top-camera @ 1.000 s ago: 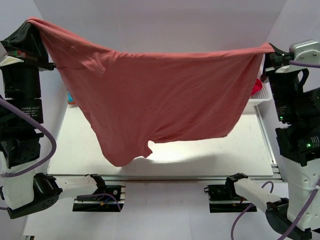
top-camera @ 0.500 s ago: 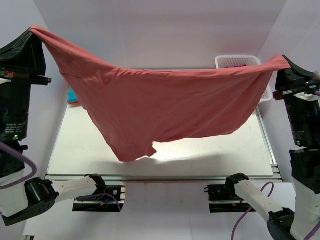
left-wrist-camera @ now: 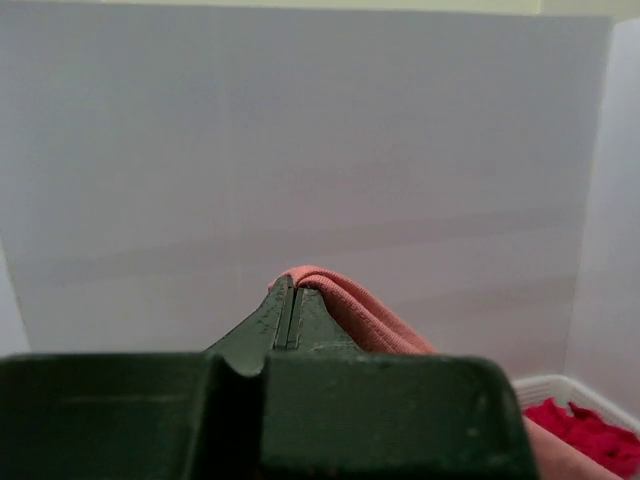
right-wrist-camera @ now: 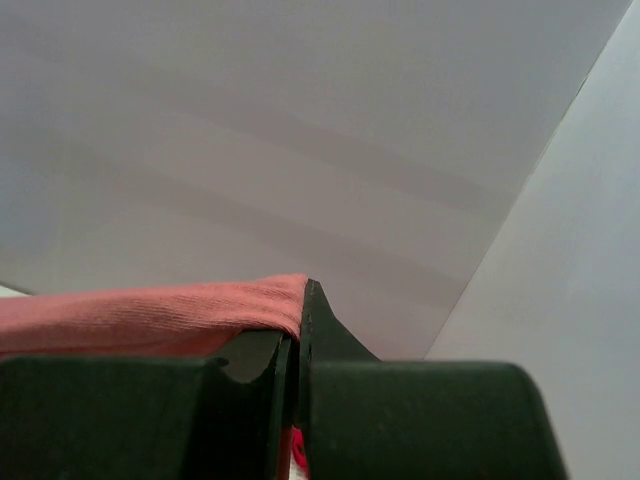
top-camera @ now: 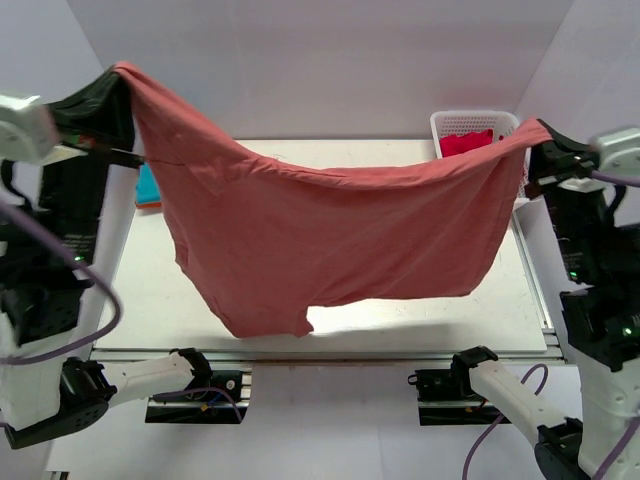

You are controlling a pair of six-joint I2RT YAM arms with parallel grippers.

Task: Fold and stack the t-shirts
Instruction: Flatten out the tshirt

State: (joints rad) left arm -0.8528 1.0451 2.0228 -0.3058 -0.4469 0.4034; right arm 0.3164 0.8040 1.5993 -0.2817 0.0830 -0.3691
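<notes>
A salmon-red t-shirt (top-camera: 330, 235) hangs spread in the air over the table, sagging in the middle, its lowest corner near the front left. My left gripper (top-camera: 122, 75) is shut on its upper left corner, seen in the left wrist view (left-wrist-camera: 330, 298) draped over the closed fingertips (left-wrist-camera: 290, 300). My right gripper (top-camera: 537, 140) is shut on its upper right corner, with fabric (right-wrist-camera: 180, 315) pinched at the fingertips (right-wrist-camera: 320, 320). Both hold the shirt high above the table.
A white basket (top-camera: 470, 125) with red garments (top-camera: 466, 142) stands at the back right; it also shows in the left wrist view (left-wrist-camera: 590, 425). A blue item (top-camera: 148, 185) lies at the table's left edge. The white table (top-camera: 420, 320) lies below.
Both grippers have moved inward and a little lower with the shirt. The shirt sags more and its lower edge hangs nearer the table front.
</notes>
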